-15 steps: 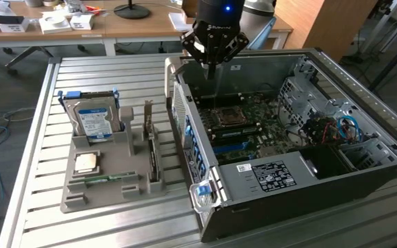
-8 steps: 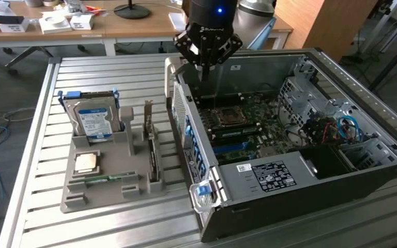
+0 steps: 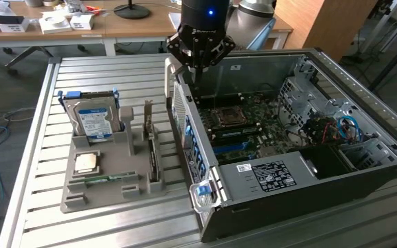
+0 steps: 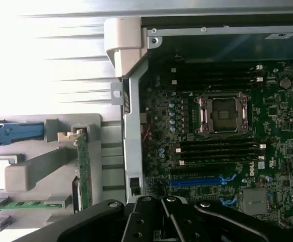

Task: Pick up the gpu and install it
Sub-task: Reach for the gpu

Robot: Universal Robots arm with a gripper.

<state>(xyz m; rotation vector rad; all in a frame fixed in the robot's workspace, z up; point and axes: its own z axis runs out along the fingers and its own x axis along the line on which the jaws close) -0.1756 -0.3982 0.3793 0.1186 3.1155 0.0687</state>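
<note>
Your hand [image 3: 198, 64], pressed together and empty, hung over the open black computer case [image 3: 288, 206]; the thin dark gpu [image 3: 150, 144] stood untouched in its grey tray [image 3: 109, 192].

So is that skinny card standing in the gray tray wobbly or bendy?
Probably stiff: the card stands straight on its thin edge. It would likely tip if freed, since only the tray's slot props it. Probably light, being so slim.
</note>
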